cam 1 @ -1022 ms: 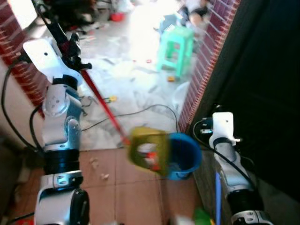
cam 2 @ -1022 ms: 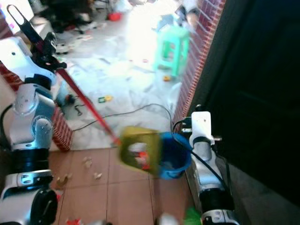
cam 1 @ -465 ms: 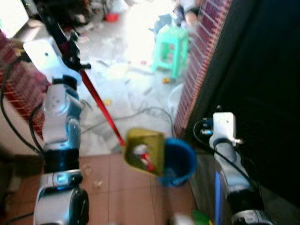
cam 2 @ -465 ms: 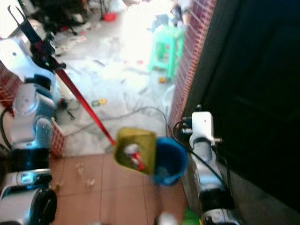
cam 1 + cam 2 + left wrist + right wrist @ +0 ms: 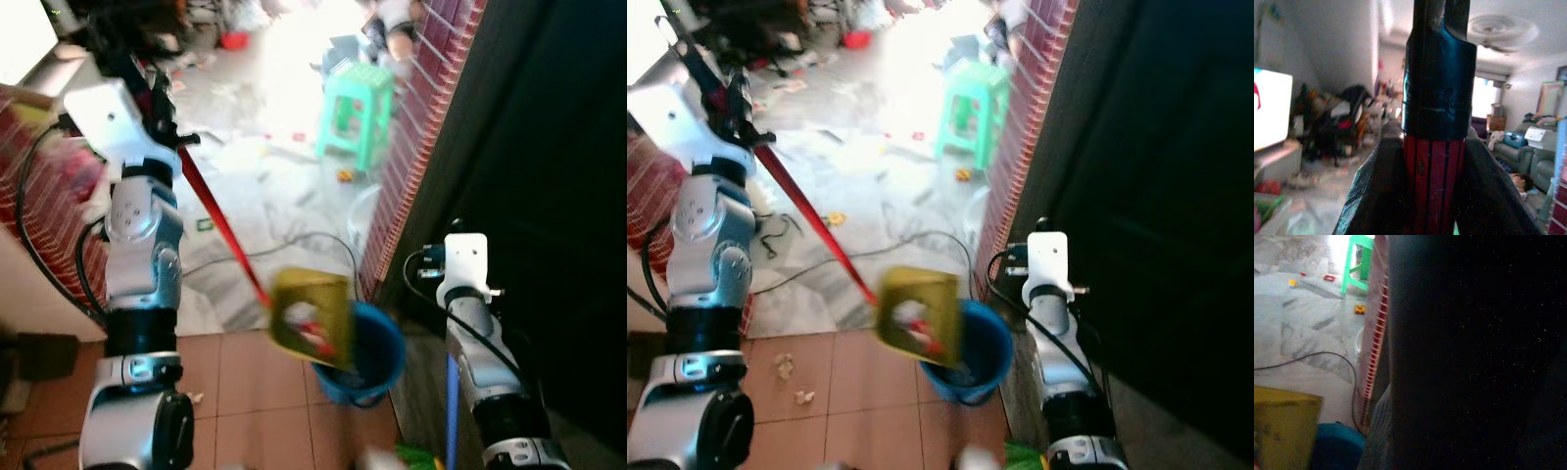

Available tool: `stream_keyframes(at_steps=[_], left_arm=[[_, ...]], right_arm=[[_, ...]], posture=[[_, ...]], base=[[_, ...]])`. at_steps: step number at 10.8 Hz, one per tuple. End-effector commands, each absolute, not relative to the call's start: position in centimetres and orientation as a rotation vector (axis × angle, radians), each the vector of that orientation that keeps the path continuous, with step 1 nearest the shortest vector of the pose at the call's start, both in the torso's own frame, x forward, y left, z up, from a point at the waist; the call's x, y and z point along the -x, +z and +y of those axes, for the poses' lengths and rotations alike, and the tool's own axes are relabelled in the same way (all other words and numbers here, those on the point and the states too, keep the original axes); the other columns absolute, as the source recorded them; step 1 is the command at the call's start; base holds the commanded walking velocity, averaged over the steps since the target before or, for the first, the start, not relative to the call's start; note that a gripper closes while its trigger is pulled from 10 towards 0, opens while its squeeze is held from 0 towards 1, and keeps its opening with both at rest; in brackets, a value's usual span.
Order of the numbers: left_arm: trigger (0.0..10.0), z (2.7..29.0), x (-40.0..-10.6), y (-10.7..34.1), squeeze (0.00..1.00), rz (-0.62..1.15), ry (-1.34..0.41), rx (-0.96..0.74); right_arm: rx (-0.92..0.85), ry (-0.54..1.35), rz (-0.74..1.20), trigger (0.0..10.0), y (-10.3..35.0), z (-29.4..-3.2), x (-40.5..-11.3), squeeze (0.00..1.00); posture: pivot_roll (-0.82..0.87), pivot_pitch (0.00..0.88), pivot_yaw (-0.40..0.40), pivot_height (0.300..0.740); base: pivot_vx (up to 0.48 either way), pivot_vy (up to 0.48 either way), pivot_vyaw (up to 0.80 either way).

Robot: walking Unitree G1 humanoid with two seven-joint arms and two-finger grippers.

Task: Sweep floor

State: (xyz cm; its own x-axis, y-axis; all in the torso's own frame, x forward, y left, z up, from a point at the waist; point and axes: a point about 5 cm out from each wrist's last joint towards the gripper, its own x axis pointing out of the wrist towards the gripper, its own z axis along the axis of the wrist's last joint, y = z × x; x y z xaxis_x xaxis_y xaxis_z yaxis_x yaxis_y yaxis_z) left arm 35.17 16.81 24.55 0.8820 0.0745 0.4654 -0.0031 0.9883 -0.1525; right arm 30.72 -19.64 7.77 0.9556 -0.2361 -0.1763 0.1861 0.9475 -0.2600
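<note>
— Where's the dustpan?

— My left gripper (image 5: 1432, 161) is clamped on the red handle (image 5: 220, 230); the yellow dustpan (image 5: 312, 318) hangs tilted over the blue bucket (image 5: 367, 357), scraps inside (blurry).

— And the right gripper?

— Can't tell. Its arm (image 5: 470, 313) sits by the brick wall (image 5: 416, 147), green stool (image 5: 355, 108) far off

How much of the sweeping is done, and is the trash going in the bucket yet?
Some litter is already gathered: the yellow dustpan holds scraps. In hand now: the left gripper clamps the red handle, tipping the dustpan over the blue bucket. Left to do: crumbs lie on the brown tiles and bits near the green stool.
</note>
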Motion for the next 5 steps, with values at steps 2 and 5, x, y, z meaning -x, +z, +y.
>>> stream_keyframes(at_steps=[2,5], left_arm=[[10.0,14.2,-34.8,25.9,0.00,-0.594,-0.035,0.132],[10.0,9.3,-33.7,23.7,0.00,-0.617,-0.207,-0.010]], right_arm=[[0.253,-0.229,0.179,10.0,8.5,-20.0,-31.0,0.00],[0.252,-0.226,0.173,10.0,8.6,-19.9,-31.0,0.00]], posture=[[-0.11,0.007,0.013,0.740],[-0.12,0.007,0.013,0.740]], base=[[0.000,0.000,0.00],[0.000,0.000,0.00]])
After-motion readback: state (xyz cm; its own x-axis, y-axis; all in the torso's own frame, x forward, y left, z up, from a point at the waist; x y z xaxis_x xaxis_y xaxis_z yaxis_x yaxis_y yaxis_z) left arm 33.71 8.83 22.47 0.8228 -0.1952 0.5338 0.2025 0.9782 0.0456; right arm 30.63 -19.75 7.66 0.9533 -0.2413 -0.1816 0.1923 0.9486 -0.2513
